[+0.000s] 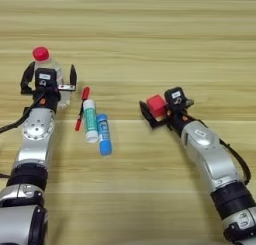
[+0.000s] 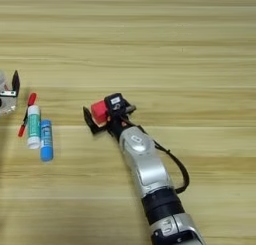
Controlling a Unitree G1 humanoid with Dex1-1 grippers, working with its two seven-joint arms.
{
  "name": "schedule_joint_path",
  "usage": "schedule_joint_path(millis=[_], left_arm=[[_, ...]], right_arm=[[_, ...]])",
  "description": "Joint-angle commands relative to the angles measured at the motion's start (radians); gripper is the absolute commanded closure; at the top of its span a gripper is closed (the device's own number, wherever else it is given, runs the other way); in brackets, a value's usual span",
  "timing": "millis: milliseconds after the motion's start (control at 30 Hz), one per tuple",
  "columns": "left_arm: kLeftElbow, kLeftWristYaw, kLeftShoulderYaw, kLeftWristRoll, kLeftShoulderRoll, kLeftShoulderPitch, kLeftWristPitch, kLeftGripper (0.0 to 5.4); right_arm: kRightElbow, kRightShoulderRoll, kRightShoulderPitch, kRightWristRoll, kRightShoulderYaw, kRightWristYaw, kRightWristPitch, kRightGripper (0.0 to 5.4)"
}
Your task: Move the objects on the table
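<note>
A light wooden table (image 1: 150, 34) with horizontal plank grain fills the view. At far left, the left gripper (image 1: 48, 80) holds its black fingers spread around a small clear plastic bottle (image 1: 54, 68) with a round red cap. Just right lie a thin red pen (image 1: 82, 108), a green-and-white glue stick (image 1: 90, 120) and a blue-and-white glue stick (image 1: 104, 134), all cylindrical. Further right, the right gripper (image 1: 155, 110) is open around a small red cube (image 1: 156, 105).

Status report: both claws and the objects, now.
Left claw open around the clear bottle. Right claw open around the red cube. Pen and two glue sticks lie between the arms, untouched. Nothing blocking.
</note>
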State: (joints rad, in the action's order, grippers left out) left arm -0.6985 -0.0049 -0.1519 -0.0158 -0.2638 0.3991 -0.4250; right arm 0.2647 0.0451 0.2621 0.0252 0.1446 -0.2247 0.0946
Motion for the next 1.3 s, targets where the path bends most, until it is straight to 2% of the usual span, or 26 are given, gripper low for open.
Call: schedule_joint_path(millis=[33, 233, 800, 1300], left_arm=[[0.006, 0.002, 0.006, -0.006, 0.0, -0.005, 0.006, 0.0], [0.006, 0.002, 0.006, -0.007, 0.001, -0.005, 0.005, 0.0], [0.003, 0.004, 0.003, -0.002, 0.003, -0.002, 0.01, 0.0], [0.013, -0.03, 0.001, 0.03, 0.007, -0.006, 0.008, 1.9]], right_arm=[[-0.028, -0.006, 0.013, -0.012, -0.032, 0.048, -0.056, 0.02], [-0.028, -0.028, 0.034, -0.026, -0.077, 0.108, -0.096, 0.02], [-0.018, -0.038, 0.064, 0.014, -0.145, 0.128, -0.07, 0.02], [-0.007, -0.044, 0.072, 0.013, -0.154, 0.135, -0.061, 0.0]])
